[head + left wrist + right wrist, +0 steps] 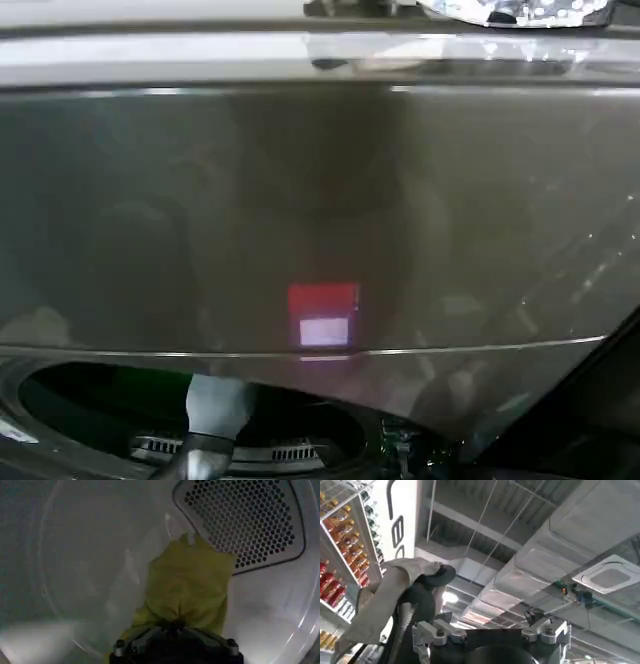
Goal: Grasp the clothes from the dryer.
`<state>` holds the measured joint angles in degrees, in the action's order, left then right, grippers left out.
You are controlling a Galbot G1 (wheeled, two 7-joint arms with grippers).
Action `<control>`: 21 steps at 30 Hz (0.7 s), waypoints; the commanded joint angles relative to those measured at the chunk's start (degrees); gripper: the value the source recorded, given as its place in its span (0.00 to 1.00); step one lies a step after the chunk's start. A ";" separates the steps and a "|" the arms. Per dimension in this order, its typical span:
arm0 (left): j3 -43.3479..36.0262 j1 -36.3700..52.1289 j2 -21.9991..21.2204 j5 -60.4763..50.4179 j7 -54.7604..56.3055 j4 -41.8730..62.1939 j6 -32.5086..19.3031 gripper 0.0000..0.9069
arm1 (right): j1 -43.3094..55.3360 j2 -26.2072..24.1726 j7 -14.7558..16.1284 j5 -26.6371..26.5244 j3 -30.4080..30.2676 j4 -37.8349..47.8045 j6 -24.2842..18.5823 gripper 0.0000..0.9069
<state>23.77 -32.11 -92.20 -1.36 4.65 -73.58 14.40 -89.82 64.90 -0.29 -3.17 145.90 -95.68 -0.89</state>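
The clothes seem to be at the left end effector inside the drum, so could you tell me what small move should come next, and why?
Probably draw the left end effector straight back toward the dryer opening. In the left wrist view the yellow-green clothes bunch right into it, suggesting a grasp, though its fingertips are hidden. The right end effector points at the ceiling, idle.

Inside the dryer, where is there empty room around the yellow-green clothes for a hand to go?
Inside the dryer, the smooth drum wall beside the clothes, on the side away from the grille with holes, is bare, and so is the pale wall past them below that grille. It is crowded where the left gripper meets the cloth, and where the clothes reach the grille.
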 commanded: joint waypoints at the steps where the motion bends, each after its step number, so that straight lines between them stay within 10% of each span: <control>1: 0.04 -0.05 -0.31 0.55 0.99 -0.14 -0.15 0.00 | 0.19 -0.13 0.30 -0.87 -0.54 -0.44 -1.29 1.00; 21: 0.09 -0.02 -0.05 0.81 0.74 -0.01 -0.28 0.00 | 0.40 -0.03 -0.31 -0.63 -0.32 -1.63 0.68 1.00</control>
<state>23.85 -32.15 -92.20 -0.57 5.32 -73.54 14.16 -89.76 64.98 0.32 -3.61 145.41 -96.03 -1.82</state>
